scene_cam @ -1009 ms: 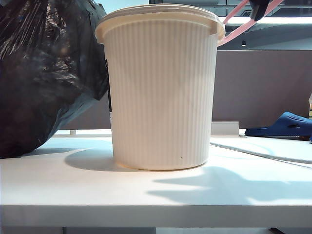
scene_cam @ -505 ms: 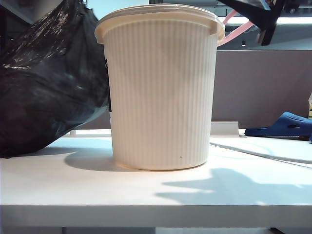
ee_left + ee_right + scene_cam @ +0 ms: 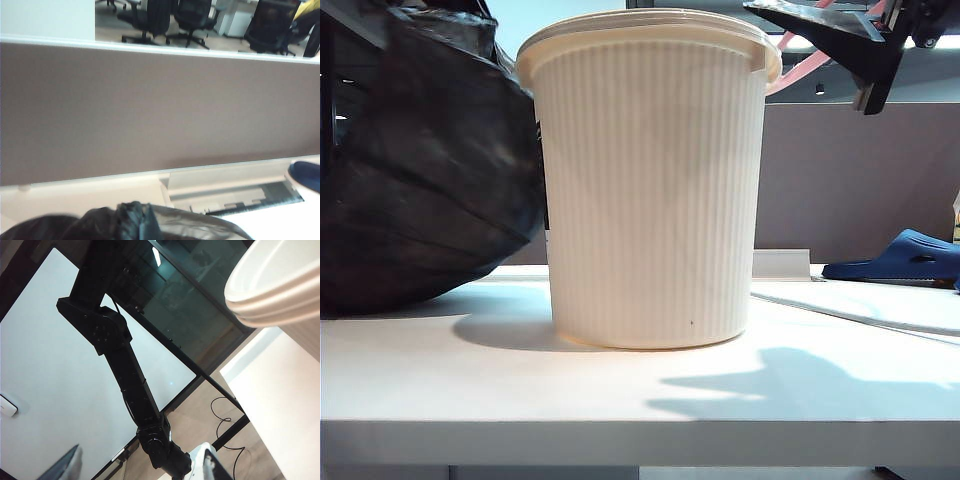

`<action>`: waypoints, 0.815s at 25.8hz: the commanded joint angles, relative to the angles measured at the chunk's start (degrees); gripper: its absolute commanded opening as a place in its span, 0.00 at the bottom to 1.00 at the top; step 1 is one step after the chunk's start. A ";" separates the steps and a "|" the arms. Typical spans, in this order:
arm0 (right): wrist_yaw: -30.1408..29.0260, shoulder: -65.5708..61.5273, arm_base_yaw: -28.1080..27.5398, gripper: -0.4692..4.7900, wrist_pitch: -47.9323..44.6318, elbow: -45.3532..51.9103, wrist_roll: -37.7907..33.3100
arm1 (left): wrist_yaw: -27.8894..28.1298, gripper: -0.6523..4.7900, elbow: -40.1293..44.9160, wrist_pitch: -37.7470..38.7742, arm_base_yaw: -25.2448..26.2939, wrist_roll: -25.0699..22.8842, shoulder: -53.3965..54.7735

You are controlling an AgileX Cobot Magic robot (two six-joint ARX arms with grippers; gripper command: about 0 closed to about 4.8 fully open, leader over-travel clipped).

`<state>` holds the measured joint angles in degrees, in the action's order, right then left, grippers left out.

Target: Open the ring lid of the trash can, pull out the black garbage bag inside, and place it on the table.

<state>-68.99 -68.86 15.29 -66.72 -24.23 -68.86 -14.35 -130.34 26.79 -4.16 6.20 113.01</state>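
The black garbage bag (image 3: 420,170) is already out of the trash can (image 3: 650,190) and fills the left of the exterior view, its underside resting on the white surface (image 3: 640,390) just beside the can and pressing against the can's ribbed wall. The left gripper itself barely shows at the top left edge of the exterior view, but its wrist view has the gathered black plastic (image 3: 135,222) bunched at the lower edge, right in front of the camera, so its jaws read as clenched on the bag's neck. The step in hand looks like the last one: setting the bag down. The next move calls for lowering the neck until the bag's weight sits fully on the surface, then letting go and lifting clear. In the upper right of the exterior view the right gripper (image 3: 865,45) hovers above and beside the can's rim, jaws spread and grasping nothing, with the pale pink ring lid (image 3: 810,62) tilted up behind it.
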 commanded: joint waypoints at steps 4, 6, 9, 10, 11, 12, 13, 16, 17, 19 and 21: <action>-0.17 0.31 0.13 0.67 -1.14 -0.09 0.26 | -0.04 0.11 3.23 -2.34 -0.02 -0.39 -0.31; -0.17 0.31 0.13 0.67 -0.94 -0.07 0.28 | -0.04 0.11 3.85 -2.51 -0.04 -0.42 -0.26; -0.26 0.31 0.13 0.67 -0.83 -0.04 0.24 | -0.04 0.11 4.17 -2.38 -0.57 -0.66 0.11; -0.26 0.31 0.13 0.67 -0.83 0.00 0.26 | -0.61 0.11 4.17 -2.36 -0.59 -0.83 0.35; -0.24 0.31 0.13 0.67 -0.83 0.04 0.26 | -1.05 0.11 4.17 -2.14 -0.59 -1.09 0.42; -0.24 0.31 0.13 0.67 -0.83 0.07 0.26 | -1.18 0.11 4.17 -2.01 -0.74 -1.38 0.68; -0.22 0.31 0.15 0.67 -0.83 0.11 0.26 | -1.16 0.11 4.17 -1.66 -0.87 -1.55 0.81; -0.15 0.31 0.17 0.67 -0.85 0.79 0.31 | -1.16 0.11 4.17 -0.59 -1.55 -1.70 1.49; -0.13 0.31 0.17 0.67 -0.90 1.11 0.33 | -1.16 0.11 4.17 -0.44 -1.55 -1.68 1.90; 0.00 0.31 0.17 0.67 -1.03 1.99 0.35 | -1.11 0.11 4.17 0.00 -1.97 -1.70 2.49; 0.13 0.31 0.17 0.67 -1.60 3.15 0.35 | -1.14 0.11 4.17 0.20 -2.05 -1.68 2.97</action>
<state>-68.99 -68.84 15.35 -66.78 -21.74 -68.86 -15.03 -126.08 27.27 -6.13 4.73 115.96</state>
